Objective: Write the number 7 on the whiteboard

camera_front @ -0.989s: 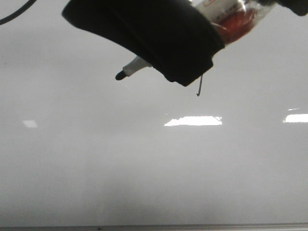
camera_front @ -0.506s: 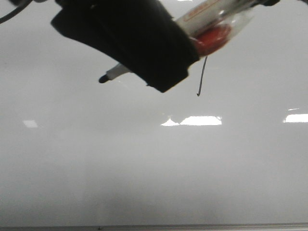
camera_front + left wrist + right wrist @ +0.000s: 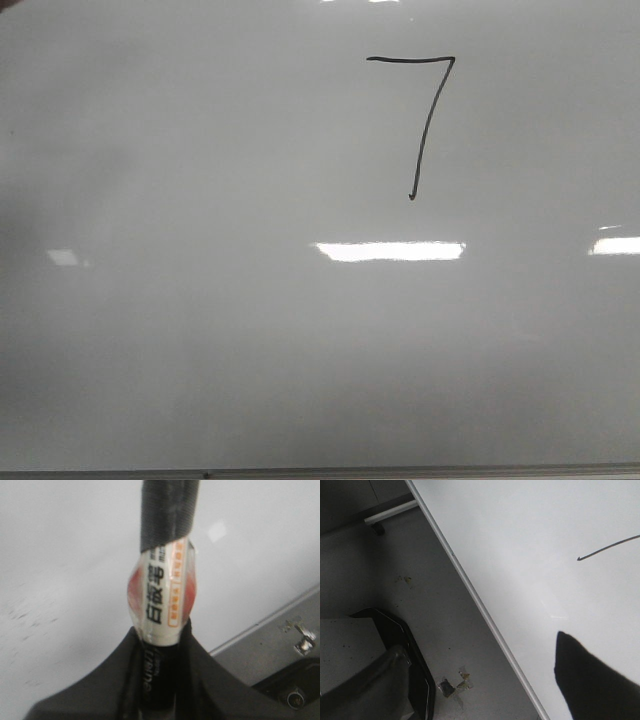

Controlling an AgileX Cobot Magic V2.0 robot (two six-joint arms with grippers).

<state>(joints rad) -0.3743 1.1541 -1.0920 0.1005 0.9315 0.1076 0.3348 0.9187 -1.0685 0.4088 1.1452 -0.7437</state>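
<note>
The number 7 (image 3: 425,120) stands drawn in thin black line on the upper right of the whiteboard (image 3: 250,330). Neither gripper shows in the front view. In the left wrist view my left gripper (image 3: 162,635) is shut on a marker (image 3: 162,595) with a white-and-orange label and a black taped part, held over the whiteboard (image 3: 65,555). In the right wrist view my right gripper (image 3: 480,680) is open and holds nothing; one dark finger (image 3: 592,680) hangs over the whiteboard (image 3: 530,540), near the tail of the number 7 (image 3: 610,548).
The board's thin grey frame (image 3: 320,472) runs along the near edge. Beyond the frame (image 3: 470,590) lies a grey floor with scraps of tape (image 3: 455,685) and a black object (image 3: 417,670). A metal bracket (image 3: 300,635) sits past the frame in the left wrist view.
The left arm with the marker has moved up and out of the front view. The whole 7, with its top stroke, is now uncovered.
</note>
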